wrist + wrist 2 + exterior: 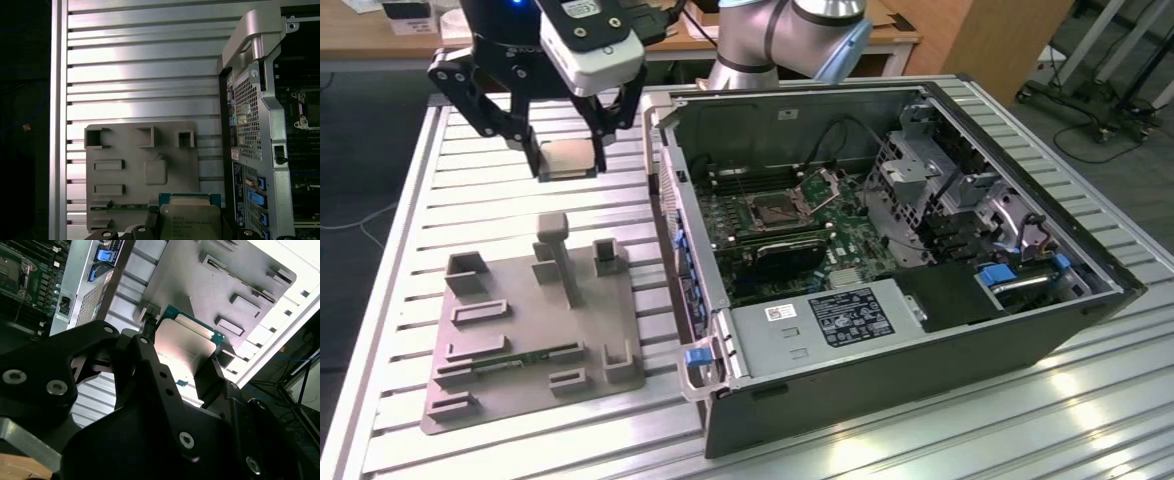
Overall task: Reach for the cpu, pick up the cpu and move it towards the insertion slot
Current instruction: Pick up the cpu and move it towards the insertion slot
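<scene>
My gripper (568,160) hangs above the slatted table, at the exterior view's left of the open computer case, and is shut on the cpu (570,158). The cpu is a small square chip with a silver top and a green edge, seen between the black fingers in both wrist views (187,340) (190,222). It is lifted clear of the grey tray (520,330) below. The insertion slot (778,208) lies on the green motherboard inside the case, its metal bracket (829,186) hinged up. The slot (305,110) lies beyond the case wall in the first wrist view.
The computer case (881,340) lies open on its side at the exterior view's right, its raised side wall (670,200) between gripper and slot. The grey tray (140,170) has upright posts (558,255) and holds a thin green memory stick (520,357). The table edge (414,200) runs along the left.
</scene>
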